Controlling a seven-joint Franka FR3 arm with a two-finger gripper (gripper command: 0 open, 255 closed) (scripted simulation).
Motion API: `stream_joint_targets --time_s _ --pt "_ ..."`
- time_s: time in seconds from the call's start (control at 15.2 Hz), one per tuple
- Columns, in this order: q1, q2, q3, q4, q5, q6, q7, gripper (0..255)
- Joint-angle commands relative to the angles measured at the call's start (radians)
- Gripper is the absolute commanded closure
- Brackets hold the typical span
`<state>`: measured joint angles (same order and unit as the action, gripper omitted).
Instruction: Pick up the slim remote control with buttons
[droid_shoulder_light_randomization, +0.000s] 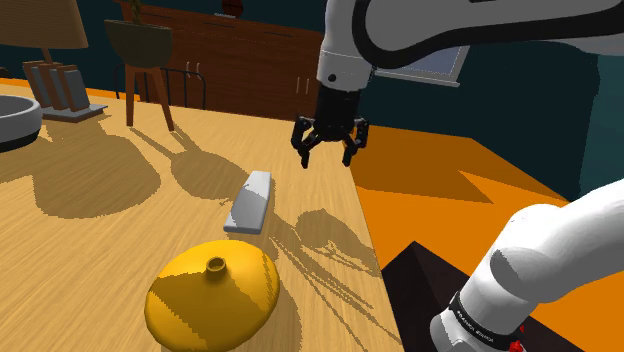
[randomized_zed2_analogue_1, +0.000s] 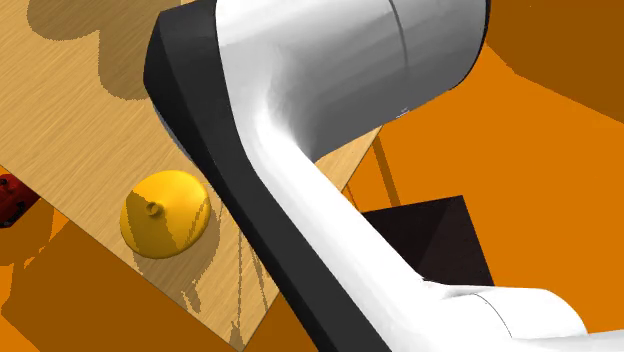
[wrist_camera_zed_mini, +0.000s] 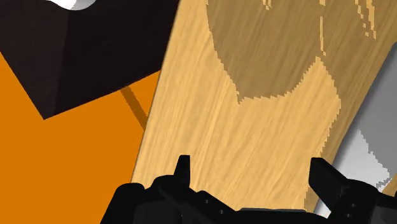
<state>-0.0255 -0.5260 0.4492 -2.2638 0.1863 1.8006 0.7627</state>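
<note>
The slim remote control (droid_shoulder_light_randomization: 250, 200) is a plain grey slab lying flat on the wooden table (droid_shoulder_light_randomization: 100, 230), near the table's right edge in the shoulder view. No buttons can be made out on it. My black gripper (droid_shoulder_light_randomization: 327, 153) hangs open in the air above the table edge, beyond the remote and to the shoulder view's right of it, with nothing between its fingers. In the wrist view the gripper (wrist_camera_zed_mini: 254, 184) looks down on bare wood, and the remote (wrist_camera_zed_mini: 375, 127) lies just outside the right finger (wrist_camera_zed_mini: 327, 178).
A yellow domed vase (droid_shoulder_light_randomization: 212, 292) sits on the table nearer the camera than the remote; it also appears as the yellow vase (randomized_zed2_analogue_1: 165, 212). A grey bowl (droid_shoulder_light_randomization: 15, 120) and a rack (droid_shoulder_light_randomization: 62, 92) stand far left. The dark stand (wrist_camera_zed_mini: 83, 51) sits on orange floor (droid_shoulder_light_randomization: 450, 190).
</note>
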Motion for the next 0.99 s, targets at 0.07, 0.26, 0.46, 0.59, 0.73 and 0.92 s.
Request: stream_joint_targets --time_s 0.07,0.26,0.46,0.59,0.73,0.92 --pt "-0.026 0.11 0.083 0.072 -0.001 0.034 0.15 0" --pt "-0.054 0.232 0.16 0.157 -0.03 0.06 0.3 0" --pt "-0.074 0.371 0.229 0.256 -0.089 0.079 0.46 0" --pt "-0.077 0.474 0.266 0.33 -0.145 0.084 0.571 0" --pt "-0.072 0.487 0.266 0.327 -0.153 0.098 0.583 0" --pt "-0.07 0.496 0.267 0.294 -0.159 0.137 0.588 0"
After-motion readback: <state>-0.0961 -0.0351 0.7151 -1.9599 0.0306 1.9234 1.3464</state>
